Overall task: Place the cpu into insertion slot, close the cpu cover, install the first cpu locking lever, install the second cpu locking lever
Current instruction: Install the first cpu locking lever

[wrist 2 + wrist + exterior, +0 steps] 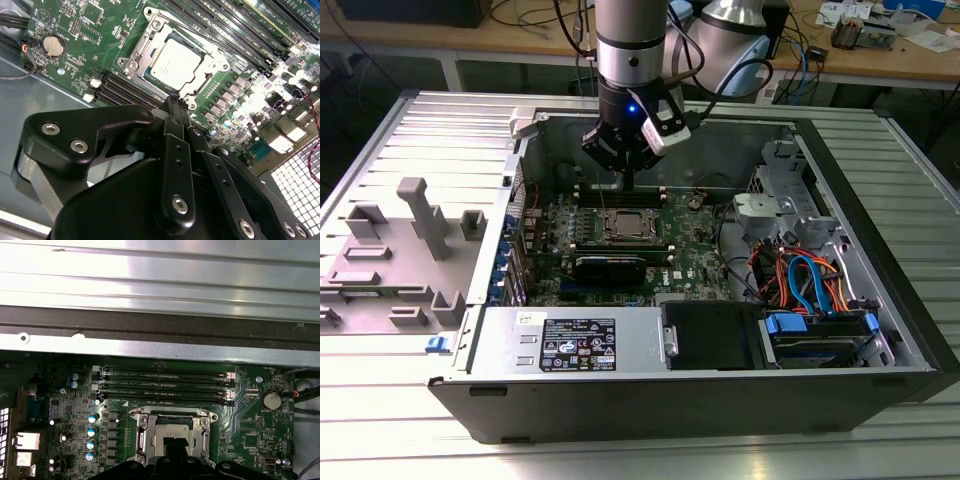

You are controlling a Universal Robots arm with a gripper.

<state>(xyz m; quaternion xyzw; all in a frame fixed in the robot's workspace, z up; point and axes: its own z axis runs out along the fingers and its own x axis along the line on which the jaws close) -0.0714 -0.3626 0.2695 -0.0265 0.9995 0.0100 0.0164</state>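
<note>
The cpu (176, 62) lies flat in the insertion slot (152, 22) on the green motherboard (690, 250). Its dull silver top shows through the window of the cpu cover (141, 59), which lies down over it. My gripper (172, 102) hangs just above the socket's edge, on the side toward the black memory slots (162, 382). Its fingers are shut together with nothing between them. In the exterior view the gripper (629, 183) stands a little above and behind the cpu (624, 226). In the first wrist view the gripper (175, 444) overlaps the cpu (172, 431). Whether the locking levers are latched I cannot tell.
The board sits inside an open computer case (880, 300) lying on a ribbed metal table. A power supply (570, 340) fills the case's front, and drive cables (800, 275) crowd the exterior view's right. A grey fixture (420, 215) stands outside on the left. A coin battery (53, 46) sits near the socket.
</note>
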